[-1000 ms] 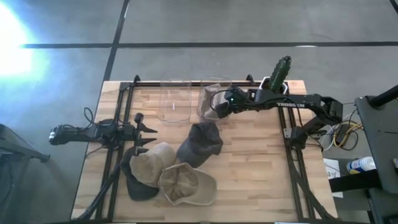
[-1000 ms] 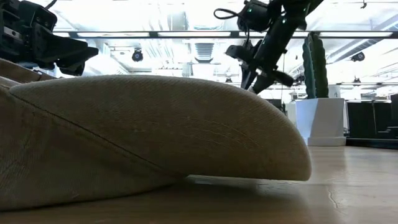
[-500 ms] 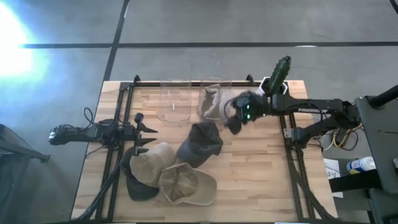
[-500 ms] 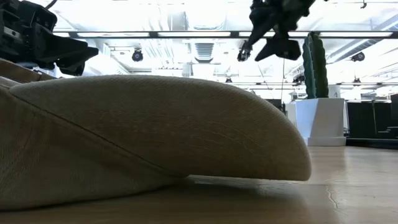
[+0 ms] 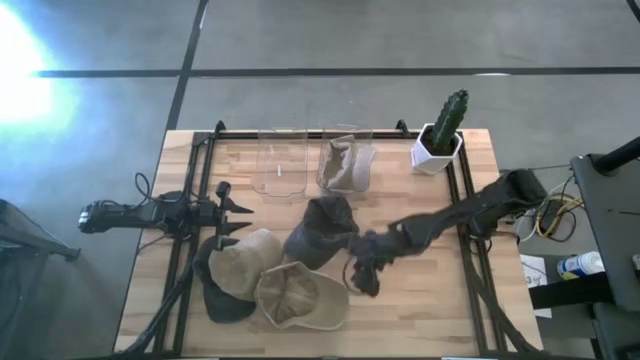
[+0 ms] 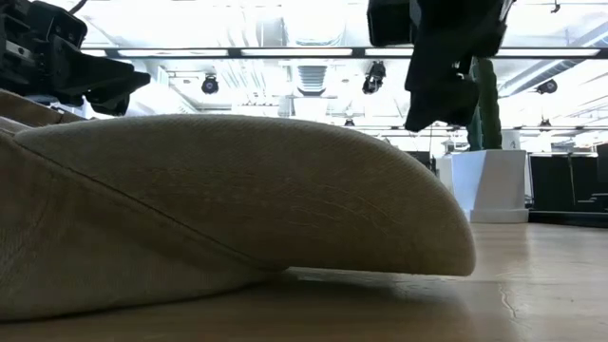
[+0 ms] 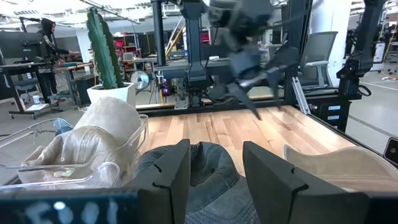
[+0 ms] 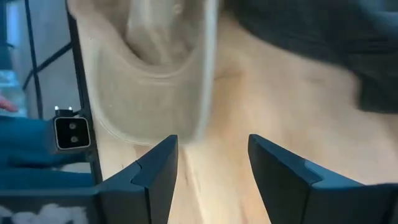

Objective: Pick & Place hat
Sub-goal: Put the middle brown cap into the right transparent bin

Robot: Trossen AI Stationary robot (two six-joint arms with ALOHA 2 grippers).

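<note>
Several hats lie in a cluster on the near left of the table: a dark grey hat, a tan hat, a beige cap and a dark one partly under the tan hat. Another beige hat sits in a clear bin. My right gripper hangs open above the table, between the beige cap's brim and the dark grey hat. My left gripper waits open at the left, pointing at the dark grey hat.
A second clear bin stands left of the filled one at the far edge. A cactus in a white pot stands in the far right corner. Black rails run along both table sides. Bare wood lies near right.
My right gripper has swung from above the clear bin with the beige hat toward the table's near edge, turning as it went, and now hangs beside the beige cap and the dark grey hat. The hats have stayed where they were.
</note>
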